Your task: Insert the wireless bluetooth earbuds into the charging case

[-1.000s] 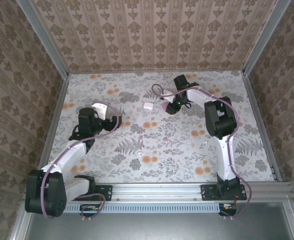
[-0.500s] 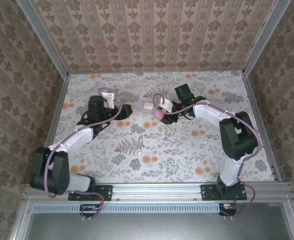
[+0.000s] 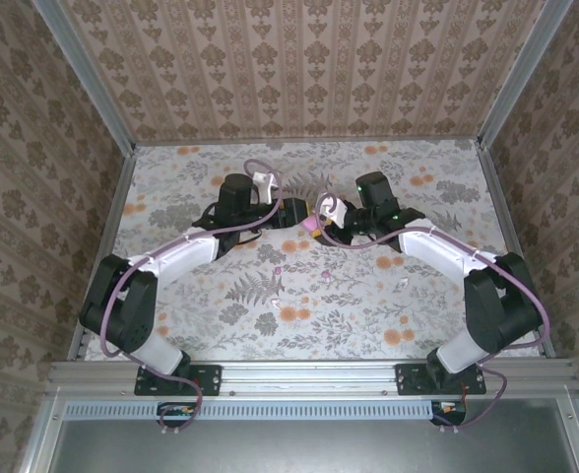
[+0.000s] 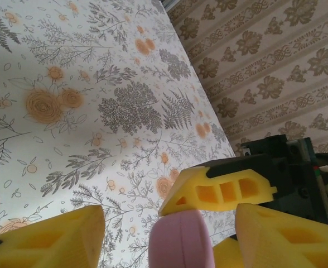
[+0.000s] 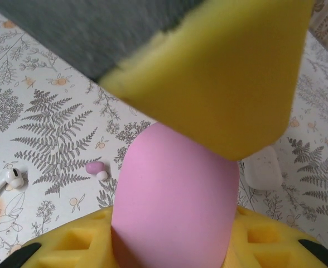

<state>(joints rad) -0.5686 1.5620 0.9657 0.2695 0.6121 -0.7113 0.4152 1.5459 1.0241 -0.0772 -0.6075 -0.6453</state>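
Note:
A pink charging case (image 5: 175,195) stands upright between the yellow foam fingers (image 5: 208,72) of my right gripper (image 3: 319,221), which is shut on it above the middle of the table. My left gripper (image 4: 169,226) faces it. Its two yellow fingers (image 4: 47,240) stand on either side of the same case (image 4: 181,243), with a gap on each side. On the flowered surface below lie a pink earbud (image 5: 95,167) and a white earbud (image 5: 13,178), both loose.
A white case (image 5: 261,167) lies on the table just behind the pink one. Both arms meet near the table's centre (image 3: 304,217). Patterned walls (image 3: 299,69) close in the back and sides, and a metal rail (image 3: 309,374) runs along the near edge.
My left arm has swung right from the left side to the centre, and its jaws have narrowed around the pink case. The right gripper has carried the case slightly left and nearer.

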